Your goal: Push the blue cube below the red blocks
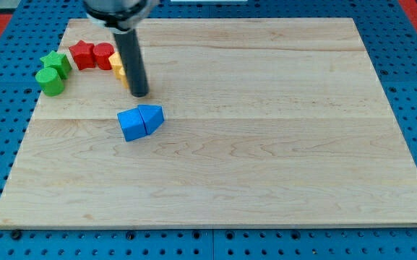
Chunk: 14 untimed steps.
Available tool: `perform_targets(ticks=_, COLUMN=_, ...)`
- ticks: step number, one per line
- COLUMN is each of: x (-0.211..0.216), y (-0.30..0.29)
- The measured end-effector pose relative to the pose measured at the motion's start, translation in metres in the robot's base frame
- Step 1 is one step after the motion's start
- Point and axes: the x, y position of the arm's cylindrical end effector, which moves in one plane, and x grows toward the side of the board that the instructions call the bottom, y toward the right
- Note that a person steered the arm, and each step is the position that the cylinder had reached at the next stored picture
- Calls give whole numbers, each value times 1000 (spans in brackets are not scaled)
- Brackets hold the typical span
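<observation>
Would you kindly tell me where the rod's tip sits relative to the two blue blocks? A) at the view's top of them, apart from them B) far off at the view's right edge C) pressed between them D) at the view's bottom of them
A: my tip stands toward the view's top of the blue cube and the blue block touching it, with bare board between.

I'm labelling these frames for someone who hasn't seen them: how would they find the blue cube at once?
Start at the wooden board and go to its left half, just beneath my tip. Two blue blocks sit there touching; the blue cube is the one on the view's left. Its neighbour, the blue wedge-shaped block, has slanted faces, while the cube is square-sided.
</observation>
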Motion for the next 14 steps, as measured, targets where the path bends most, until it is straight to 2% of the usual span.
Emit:
perform_targets(ticks=1, x=18, y=66)
perform_targets(ticks=2, x=54, y=86)
perform_targets(ticks=3, x=94, y=46)
perform_targets(ticks=4, x=90, y=-19)
perform_targets(ticks=5, x=62, y=-75)
perform_targets(ticks=6, x=54, y=-104)
perform_targets(ticks=7, x=86, y=-99)
perform_targets(ticks=8, x=92, y=-79)
perform_targets(ticks=10, x=73, y=-74)
perform_targets(ticks=11, x=73, y=-37)
perform_targets(ticks=12, x=52, y=-25)
perform_targets(ticks=13, x=32, y=-33)
perform_targets(ticks=14, x=29, y=-66)
